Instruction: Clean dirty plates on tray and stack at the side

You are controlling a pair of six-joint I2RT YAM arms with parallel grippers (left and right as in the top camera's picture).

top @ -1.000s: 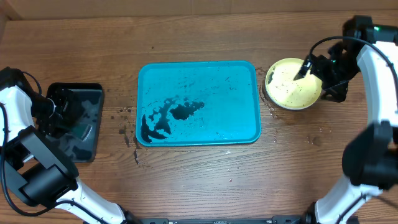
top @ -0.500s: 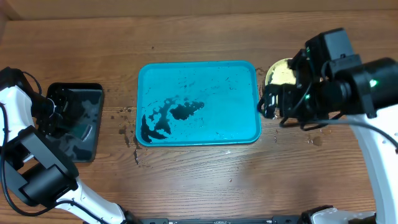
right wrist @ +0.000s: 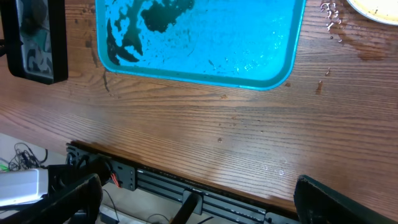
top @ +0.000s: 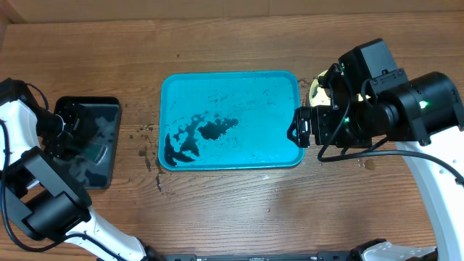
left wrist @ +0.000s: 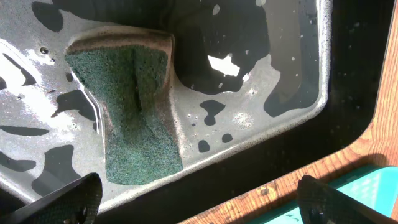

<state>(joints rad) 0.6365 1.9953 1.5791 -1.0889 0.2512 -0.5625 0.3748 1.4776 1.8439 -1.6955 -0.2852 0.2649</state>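
The large turquoise rectangular plastic tray (top: pixel 254 101) is seen mid-way on the brown wooden table (top: pixel 217 210), w/ dark wet smears (top: pixel 206 132) in its near-left part. Just beside the tray's far-right corner, only a small part of a round yellow-green-rimmed plastic plate (top: pixel 317 87) is shown. The rest is hidden by the right arm, so the no. of plates there cannot be told. The right gripper (right wrist: pixel 202 202) is held above the tray's right edge, its fingers spread wide and nothing gripped btw. them. Left of the tray, a small black tray (top: pixel 107 156) w/ water holds a green scouring sponge (left wrist: pixel 134 112). The left gripper (left wrist: pixel 199 202) is held over it, fingers wide apart, nothing gripped.
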